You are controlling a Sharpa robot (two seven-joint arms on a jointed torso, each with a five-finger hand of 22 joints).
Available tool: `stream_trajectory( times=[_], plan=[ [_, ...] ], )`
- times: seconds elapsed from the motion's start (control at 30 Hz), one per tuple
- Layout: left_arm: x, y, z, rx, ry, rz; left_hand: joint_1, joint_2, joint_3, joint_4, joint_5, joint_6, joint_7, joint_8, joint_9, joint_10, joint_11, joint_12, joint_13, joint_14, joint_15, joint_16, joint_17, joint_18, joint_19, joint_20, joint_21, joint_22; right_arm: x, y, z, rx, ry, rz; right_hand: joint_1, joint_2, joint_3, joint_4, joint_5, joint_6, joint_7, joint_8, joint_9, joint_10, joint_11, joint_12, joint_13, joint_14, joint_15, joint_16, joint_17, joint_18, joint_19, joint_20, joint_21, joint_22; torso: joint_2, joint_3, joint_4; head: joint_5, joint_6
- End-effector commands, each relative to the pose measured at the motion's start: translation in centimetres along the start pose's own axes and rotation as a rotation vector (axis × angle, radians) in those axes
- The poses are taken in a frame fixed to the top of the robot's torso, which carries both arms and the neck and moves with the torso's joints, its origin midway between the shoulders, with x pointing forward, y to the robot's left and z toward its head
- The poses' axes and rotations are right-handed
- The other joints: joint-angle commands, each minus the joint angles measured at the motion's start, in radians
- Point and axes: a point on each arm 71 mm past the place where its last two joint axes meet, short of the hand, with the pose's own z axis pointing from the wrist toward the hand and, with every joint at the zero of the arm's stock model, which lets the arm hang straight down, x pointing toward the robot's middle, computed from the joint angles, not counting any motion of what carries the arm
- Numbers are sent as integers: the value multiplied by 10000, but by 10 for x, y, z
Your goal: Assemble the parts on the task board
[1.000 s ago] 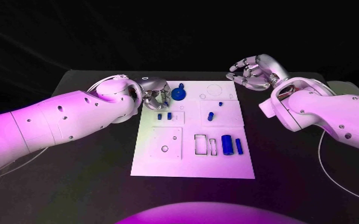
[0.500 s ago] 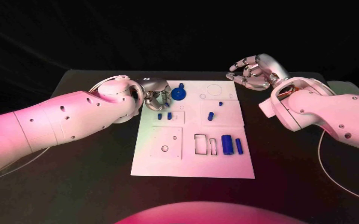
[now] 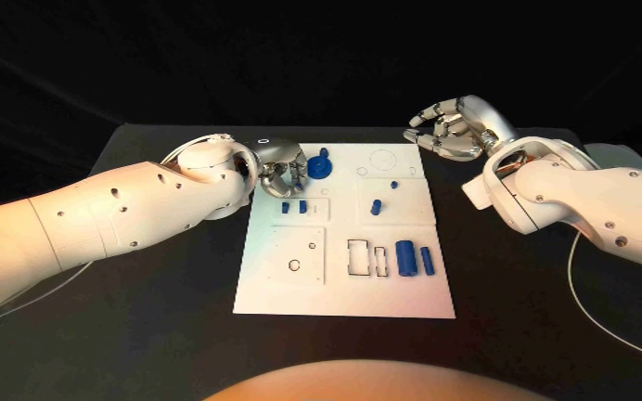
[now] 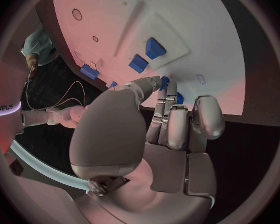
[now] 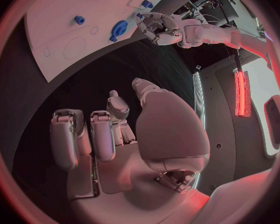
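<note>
The left hand has its fingers curled just to the left of the blue gear-like part at the far left corner of the task board, while the right hand hangs loosely curled and empty, well apart beyond the board's far right corner. The grip looks shallow, so in my judgement the part may tilt or slip off its seat if the fingers twist or pull unevenly. The two small blue parts just beside the hand risk being knocked by its fingers.

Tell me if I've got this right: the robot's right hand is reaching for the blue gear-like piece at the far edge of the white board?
Not quite: it is the left hand at the blue gear-like piece on the white board, as the head view shows. The right hand hovers off the board.
</note>
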Motion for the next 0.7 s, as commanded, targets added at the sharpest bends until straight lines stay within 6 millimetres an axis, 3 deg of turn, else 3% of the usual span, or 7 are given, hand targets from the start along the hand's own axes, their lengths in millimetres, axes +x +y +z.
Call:
stream_trajectory(
  times=[0.03,0.7],
  plan=[
    [3,-1,1,-7,254,-25,-138,-19,-33,-35,-51,-41,51,-104,-28,-18,33,-133,-27,-30,20,5,-41,-149,25,6,-11,-34,1,1,0,-105,71,-29,-33,5,-26,-33,52,-64,1,55,-14,-7,-4,4,14,659,-79,-33,978,92,589,-55,-34,2069,-7,7,5,-7,-11],
    [3,-2,-1,-14,78,-53,-445,-324,-21,-24,-27,-515,321,-657,-169,-478,315,-871,-141,-146,251,-61,-349,-102,-119,212,-189,-280,0,0,0,-92,45,-41,-32,-8,-18,-33,54,-75,-8,90,-23,-6,-14,-84,-107,657,-92,-52,960,101,574,-68,-76,2047,-5,-4,11,-10,-2]
  ],
)
